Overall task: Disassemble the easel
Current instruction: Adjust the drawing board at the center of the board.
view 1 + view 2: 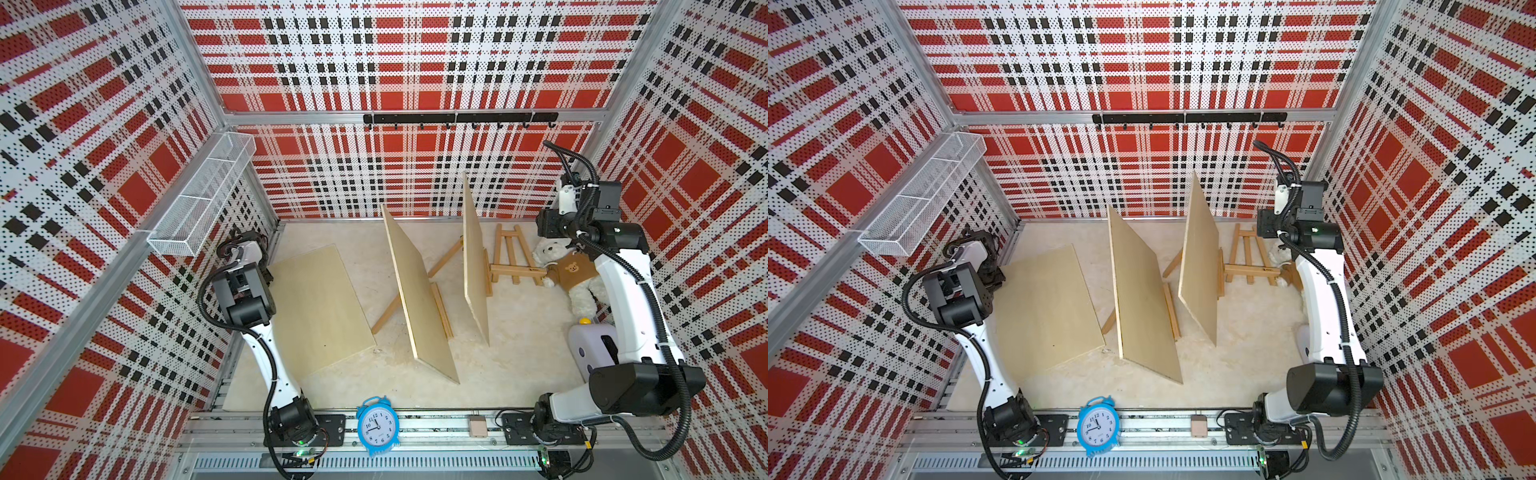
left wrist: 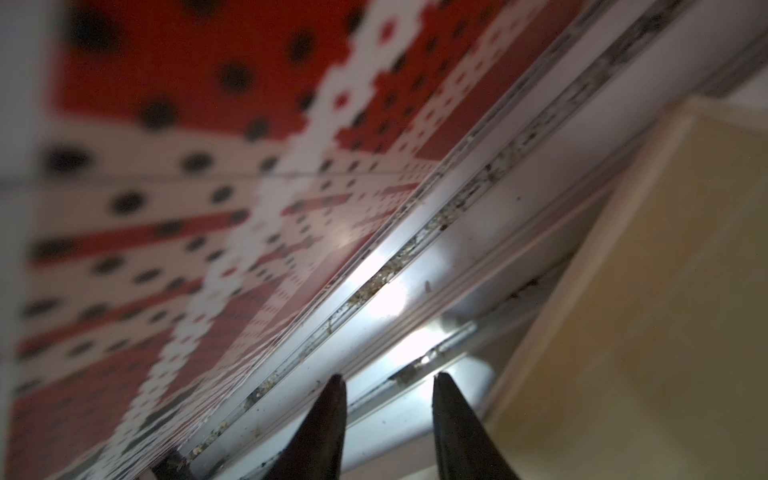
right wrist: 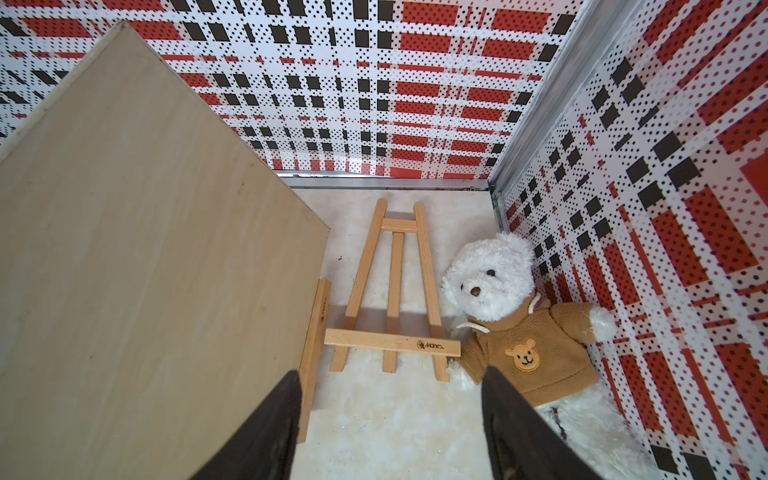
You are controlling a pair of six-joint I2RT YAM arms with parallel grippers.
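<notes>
Wood everywhere on this one. Right gripper (image 3: 392, 372) hangs with its jaws spread wide and nothing between them, and straight below it a bare easel (image 3: 390, 343) lies flat on the pale worktop (image 3: 395, 428). On the wall side of that gripper, just beside the end of the easel's ledge, there's a white teddy bear (image 3: 490, 278) in a brown hoodie. On the gripper's other side stands a tilted board (image 3: 145, 249), leaning on a second easel (image 3: 313, 353) whose ledge shows just past the board's edge. Further out from that gripper, in both top views, a middle board (image 1: 419, 299) is propped on a third easel (image 1: 384, 319) whose legs poke out past it. Left gripper (image 2: 388, 376) is tucked down by the metal rail (image 2: 449, 257) at the foot of the plaid wall (image 2: 166, 208), jaws only a little apart and empty, with a flat board (image 2: 644, 291) lying right beside it. Blue alarm clock (image 1: 377, 426) sits on the front frame (image 1: 436, 428), well away from both grippers.
</notes>
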